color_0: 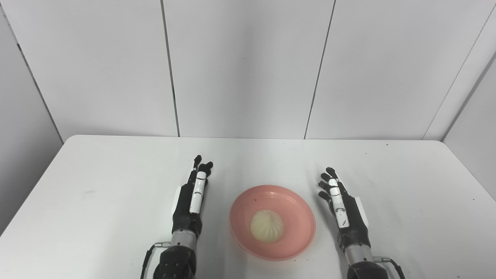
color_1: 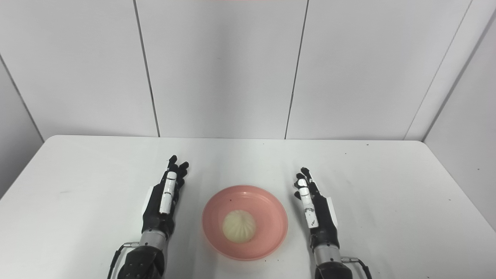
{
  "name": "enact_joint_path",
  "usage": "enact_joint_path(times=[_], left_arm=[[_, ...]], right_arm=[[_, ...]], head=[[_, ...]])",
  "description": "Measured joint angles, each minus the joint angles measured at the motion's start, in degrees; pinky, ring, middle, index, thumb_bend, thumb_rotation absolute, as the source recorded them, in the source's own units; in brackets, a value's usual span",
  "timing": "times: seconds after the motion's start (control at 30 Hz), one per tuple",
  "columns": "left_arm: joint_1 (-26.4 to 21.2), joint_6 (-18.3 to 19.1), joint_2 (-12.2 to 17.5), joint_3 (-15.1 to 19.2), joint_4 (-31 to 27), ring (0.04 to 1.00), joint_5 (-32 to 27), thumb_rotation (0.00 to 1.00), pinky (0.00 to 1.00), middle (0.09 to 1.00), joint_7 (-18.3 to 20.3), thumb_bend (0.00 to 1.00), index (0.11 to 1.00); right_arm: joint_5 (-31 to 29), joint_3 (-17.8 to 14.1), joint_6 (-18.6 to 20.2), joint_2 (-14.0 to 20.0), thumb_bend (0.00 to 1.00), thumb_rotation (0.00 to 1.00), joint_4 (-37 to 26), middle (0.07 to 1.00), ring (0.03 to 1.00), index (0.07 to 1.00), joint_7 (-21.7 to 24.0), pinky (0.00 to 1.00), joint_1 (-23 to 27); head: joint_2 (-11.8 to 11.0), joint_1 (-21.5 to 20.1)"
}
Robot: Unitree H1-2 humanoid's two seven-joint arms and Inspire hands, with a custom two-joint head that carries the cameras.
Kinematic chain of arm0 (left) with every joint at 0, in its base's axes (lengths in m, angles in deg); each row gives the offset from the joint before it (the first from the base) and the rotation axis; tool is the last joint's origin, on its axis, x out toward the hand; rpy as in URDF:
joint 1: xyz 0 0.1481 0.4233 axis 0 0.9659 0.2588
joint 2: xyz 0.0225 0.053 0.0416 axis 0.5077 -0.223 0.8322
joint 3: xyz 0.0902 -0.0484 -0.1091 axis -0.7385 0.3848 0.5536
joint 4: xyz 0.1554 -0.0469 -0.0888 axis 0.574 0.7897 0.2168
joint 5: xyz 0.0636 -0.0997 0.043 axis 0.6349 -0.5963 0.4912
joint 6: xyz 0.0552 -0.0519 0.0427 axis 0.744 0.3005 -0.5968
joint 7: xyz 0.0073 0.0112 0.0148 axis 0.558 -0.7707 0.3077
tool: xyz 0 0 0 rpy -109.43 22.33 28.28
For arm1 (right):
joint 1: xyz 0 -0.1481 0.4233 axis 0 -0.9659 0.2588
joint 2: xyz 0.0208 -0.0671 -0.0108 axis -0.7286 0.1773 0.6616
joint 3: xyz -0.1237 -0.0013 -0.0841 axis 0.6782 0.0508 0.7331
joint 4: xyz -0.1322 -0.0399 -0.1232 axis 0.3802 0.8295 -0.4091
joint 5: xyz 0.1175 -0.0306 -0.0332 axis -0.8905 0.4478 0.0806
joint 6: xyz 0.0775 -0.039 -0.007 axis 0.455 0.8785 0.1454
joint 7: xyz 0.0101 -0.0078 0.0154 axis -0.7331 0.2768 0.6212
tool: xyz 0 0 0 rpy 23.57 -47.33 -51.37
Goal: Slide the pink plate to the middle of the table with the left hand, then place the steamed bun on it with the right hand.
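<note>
- Both arms are cut off by the bottom edge just below the wrists, so only the left hand (color_0: 192,201) and right hand (color_0: 343,209) with short forearm stubs show.
- The counter (color_0: 97,193) is cropped: its near edge lies out of frame, and its left and right sides run off the picture.
- The steamed bun (color_0: 266,226) hides the part of the pink plate (color_0: 288,201) beneath it.
- Each hand is seen edge-on, so its palm side is hidden.
- Tiny dark specks on the counter and plate are too small to identify.
</note>
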Motion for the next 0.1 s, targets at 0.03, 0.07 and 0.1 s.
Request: enact_joint_path(times=[0.03, 0.07, 0.1], left_arm=[[0.0, 0.0, 0.0, 0.0, 0.0, 0.939, 0.0, 0.95, 1.0, 0.898, 0.0, 0.58, 0.973], [0.0, 0.0, 0.0, 0.0, 0.0, 0.938, 0.0, 0.95, 1.0, 0.897, 0.0, 0.58, 0.977], [0.0, 0.0, 0.0, 0.0, 0.0, 0.938, 0.0, 0.95, 1.0, 0.896, 0.0, 0.58, 0.979]], right_arm=[[0.0, 0.0, 0.0, 0.0, 0.75, 1.0, 0.0, 0.912, 0.893, 0.923, 0.0, 0.88, 0.0], [-0.1, 0.0, -0.1, 0.0, 0.75, 1.0, 0.1, 0.913, 0.892, 0.923, 0.0, 0.87, 0.0], [-0.1, 0.0, -0.1, 0.0, 0.74, 1.0, 0.1, 0.913, 0.892, 0.923, 0.0, 0.87, 0.0]], head=[[0.1, 0.1], [0.1, 0.1], [0.1, 0.1]])
